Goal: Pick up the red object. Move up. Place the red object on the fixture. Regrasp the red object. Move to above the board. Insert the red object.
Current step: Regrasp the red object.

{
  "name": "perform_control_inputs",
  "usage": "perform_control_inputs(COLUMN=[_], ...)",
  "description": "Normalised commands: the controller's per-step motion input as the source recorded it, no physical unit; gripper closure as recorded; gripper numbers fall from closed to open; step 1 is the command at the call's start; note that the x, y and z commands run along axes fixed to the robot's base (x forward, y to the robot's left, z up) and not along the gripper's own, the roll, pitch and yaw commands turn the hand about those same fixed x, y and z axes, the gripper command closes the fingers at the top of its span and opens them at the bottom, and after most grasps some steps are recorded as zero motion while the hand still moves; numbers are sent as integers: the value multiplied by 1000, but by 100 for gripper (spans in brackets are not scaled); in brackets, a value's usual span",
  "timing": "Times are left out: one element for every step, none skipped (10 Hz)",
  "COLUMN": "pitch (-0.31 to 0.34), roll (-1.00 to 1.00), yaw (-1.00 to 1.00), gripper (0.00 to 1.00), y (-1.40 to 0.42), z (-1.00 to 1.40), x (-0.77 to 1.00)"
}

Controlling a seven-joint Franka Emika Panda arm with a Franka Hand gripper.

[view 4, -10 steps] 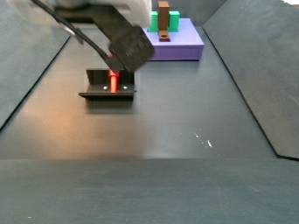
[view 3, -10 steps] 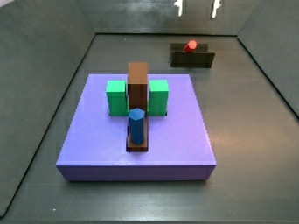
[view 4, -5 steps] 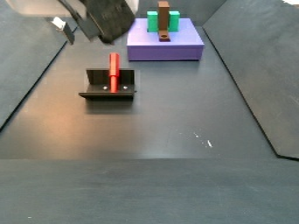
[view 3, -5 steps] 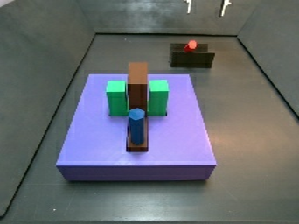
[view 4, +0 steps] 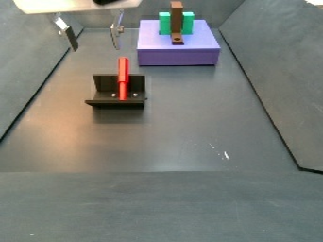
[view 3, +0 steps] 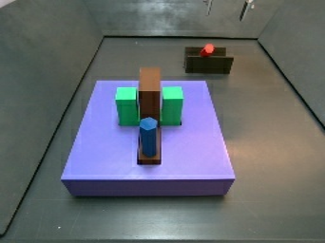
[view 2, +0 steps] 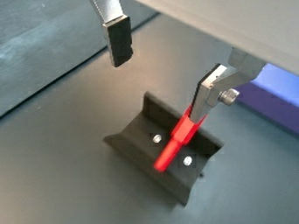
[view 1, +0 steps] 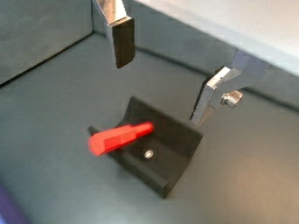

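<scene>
While the tool (view 4: pixel 90 31) hangs high over the dark floor at about eleven o'clock in a side view, its two silver fingers (view 4: pixel 64 30) stand well apart with nothing between them. Both wrist views show the same: one dark-padded finger (view 1: pixel 121 41) and its partner (view 1: pixel 212 94) spread wide above the fixture (view 1: pixel 163 153), clear of it.

Going left to right in that side view, the fixture (view 4: pixel 117 98) sits on the floor left of centre, a small dark holder, and the red object (view 4: pixel 124 75) rests on it, lying along its open top with one end reaching past the back edge. In a wrist view the red object (view 2: pixel 177 145) lies slantwise across the fixture (view 2: pixel 149 142), tilted over one of its walls; the other finger's tip (view 2: pixel 208 98) hangs above the peg's far end, not touching as far as I can tell.

Further right and back, around one o'clock, stands the board (view 4: pixel 178 47), purple, carrying green blocks (view 4: pixel 180 21) and a brown block (view 4: pixel 179 31).

From the opposite side the board (view 3: pixel 105 161) fills the foreground with a blue peg (view 3: pixel 148 136) upright in the brown slotted block (view 3: pixel 150 98), and the fixture (view 3: pixel 208 63) sits well behind at one o'clock, the red object (view 3: pixel 208 49) showing as a red dot on top.
</scene>
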Motion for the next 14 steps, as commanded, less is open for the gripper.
perform_control_inputs(pitch=[-29,-31,-31,-6,0,0,0,0,-57,-340,-806,-871,-769,-520], roll=[1000,1000,1000,1000,757,817,909,814,731,543,294,217,271,611], yaw=[-46,-40,-23,0,34,0,6,114,180,263,480,566,511,240], gripper=[0,0,0,0,0,0,0,0,0,0,0,0,0,0], y=[-60,-43,0,-60,-74,-6,-37,-43,-66,-91,-17,-54,-123,-297], z=[-43,-49,-29,0,0,0,0,-6,-134,-271,-240,-149,-37,0], x=[0,0,0,34,71,0,0,-6,-57,-94,-149,0,0,-226])
